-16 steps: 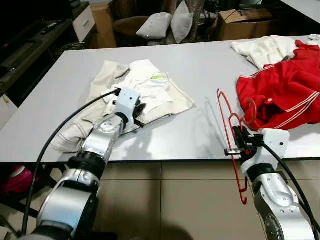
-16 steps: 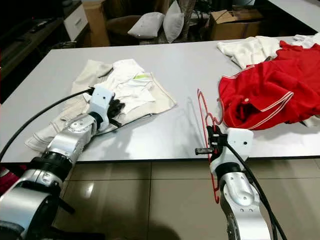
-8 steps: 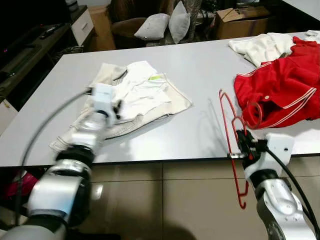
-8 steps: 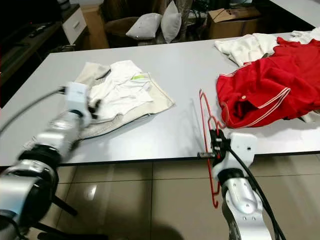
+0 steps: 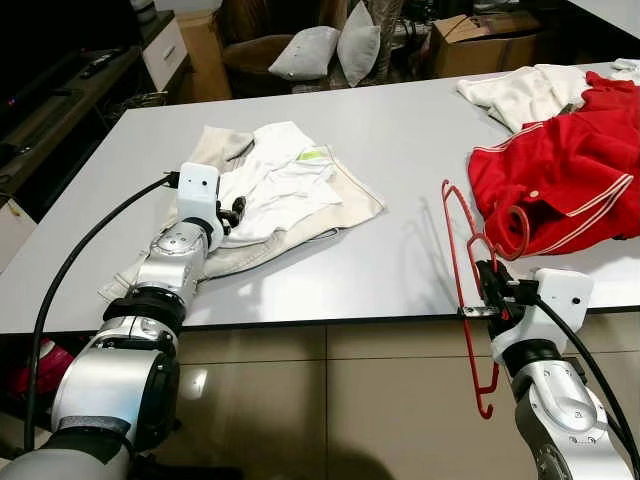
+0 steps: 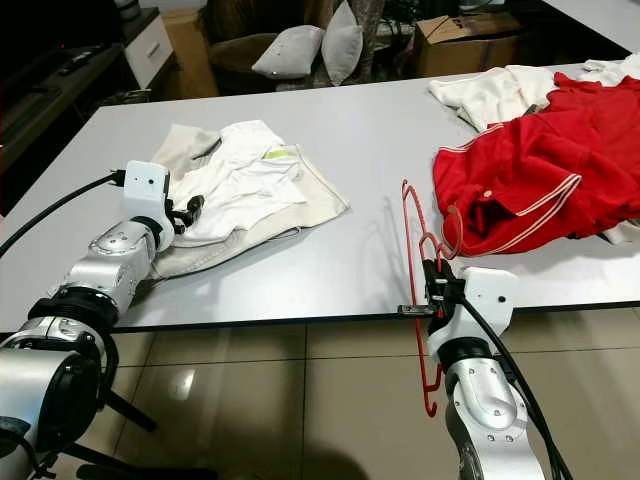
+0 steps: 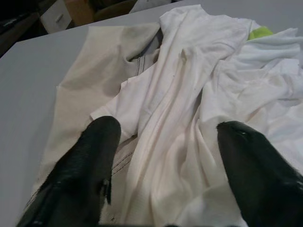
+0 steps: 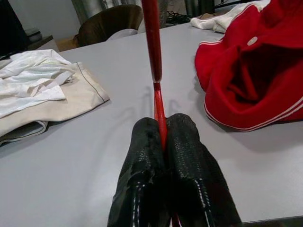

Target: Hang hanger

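A thin red wire hanger (image 8: pixel 152 42) stands upright at the table's near edge, and my right gripper (image 5: pixel 488 282) is shut on its middle; its hook curls beside a crumpled red garment (image 5: pixel 560 165). In the right wrist view the two fingers (image 8: pixel 189 146) press together on the wire. My left gripper (image 5: pixel 232 211) is open and low over the left part of a pile of white and beige clothes (image 5: pixel 290 185). The left wrist view has white cloth (image 7: pixel 189 104) lying between the spread fingers (image 7: pixel 97 156), with nothing held.
The grey table (image 5: pixel 400 140) also carries a white garment (image 5: pixel 520 95) at the back right. Behind it are pillows on a chair (image 5: pixel 320 50) and a cardboard box (image 5: pixel 485 45). A dark low cabinet (image 5: pixel 70 90) runs along the left. Tiled floor (image 5: pixel 340 400) lies below the table's near edge.
My left arm has swung left, from the middle of the clothes pile to its left part. The right gripper still holds the hanger in nearly the same place.
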{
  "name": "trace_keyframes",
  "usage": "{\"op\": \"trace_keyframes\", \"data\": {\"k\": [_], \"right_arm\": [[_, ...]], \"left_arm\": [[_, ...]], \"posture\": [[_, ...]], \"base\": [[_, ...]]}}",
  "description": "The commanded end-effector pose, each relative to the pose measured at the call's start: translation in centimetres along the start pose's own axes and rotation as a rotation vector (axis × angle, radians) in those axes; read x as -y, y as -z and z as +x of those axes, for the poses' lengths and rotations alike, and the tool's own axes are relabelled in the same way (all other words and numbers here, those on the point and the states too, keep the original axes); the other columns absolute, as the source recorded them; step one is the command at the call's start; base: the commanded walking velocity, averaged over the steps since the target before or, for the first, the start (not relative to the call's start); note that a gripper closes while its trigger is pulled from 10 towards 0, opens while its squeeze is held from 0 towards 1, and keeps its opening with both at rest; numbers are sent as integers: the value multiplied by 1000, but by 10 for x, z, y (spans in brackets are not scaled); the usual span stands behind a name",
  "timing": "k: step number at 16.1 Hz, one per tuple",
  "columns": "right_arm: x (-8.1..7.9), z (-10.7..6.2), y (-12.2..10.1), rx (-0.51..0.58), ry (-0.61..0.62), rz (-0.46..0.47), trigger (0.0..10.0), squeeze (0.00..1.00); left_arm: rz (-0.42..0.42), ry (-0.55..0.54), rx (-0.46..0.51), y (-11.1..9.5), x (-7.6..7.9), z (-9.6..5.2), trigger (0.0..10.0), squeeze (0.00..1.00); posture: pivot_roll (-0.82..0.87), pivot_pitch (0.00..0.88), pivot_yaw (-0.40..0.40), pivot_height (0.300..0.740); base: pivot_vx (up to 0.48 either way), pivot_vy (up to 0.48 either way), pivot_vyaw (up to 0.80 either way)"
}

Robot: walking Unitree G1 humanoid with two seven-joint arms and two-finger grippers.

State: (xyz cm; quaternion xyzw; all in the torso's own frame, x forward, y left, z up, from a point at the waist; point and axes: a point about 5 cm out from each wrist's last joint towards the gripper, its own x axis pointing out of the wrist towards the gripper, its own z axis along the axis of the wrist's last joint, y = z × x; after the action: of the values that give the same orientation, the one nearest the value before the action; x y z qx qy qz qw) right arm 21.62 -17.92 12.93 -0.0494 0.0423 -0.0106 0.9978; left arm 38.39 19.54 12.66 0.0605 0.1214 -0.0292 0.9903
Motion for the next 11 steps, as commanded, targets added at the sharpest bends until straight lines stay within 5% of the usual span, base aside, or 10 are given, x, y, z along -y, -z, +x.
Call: {"op": "trace_keyframes", "data": {"k": [1, 8, 9, 11], "right_arm": [[-2, -1, 4, -28, -6, 2, 10000, 0], [-2, -2, 4, -28, -5, 2, 10000, 0], [-9, 1, 6, -34, -18, 19, 10000, 0], [-8, 4, 6, -33, -29, 22, 10000, 0]], "left_arm": [[-11, -18, 6, -3, -5, 0, 10000, 1000], [-23, -20, -5, 0, -7, 0, 10000, 1000], [-68, 89, -168, 42, -10, -12, 10000, 0], [-136, 72, -184, 55, -16, -18, 10000, 0]], "posture": [[-130, 0, 174, 740], [-130, 0, 174, 740], [-80, 0, 189, 740], [-75, 0, 171, 740]], "base": [[0, 0, 0], [0, 0, 0], [0, 0, 0], [0, 0, 0]]}}
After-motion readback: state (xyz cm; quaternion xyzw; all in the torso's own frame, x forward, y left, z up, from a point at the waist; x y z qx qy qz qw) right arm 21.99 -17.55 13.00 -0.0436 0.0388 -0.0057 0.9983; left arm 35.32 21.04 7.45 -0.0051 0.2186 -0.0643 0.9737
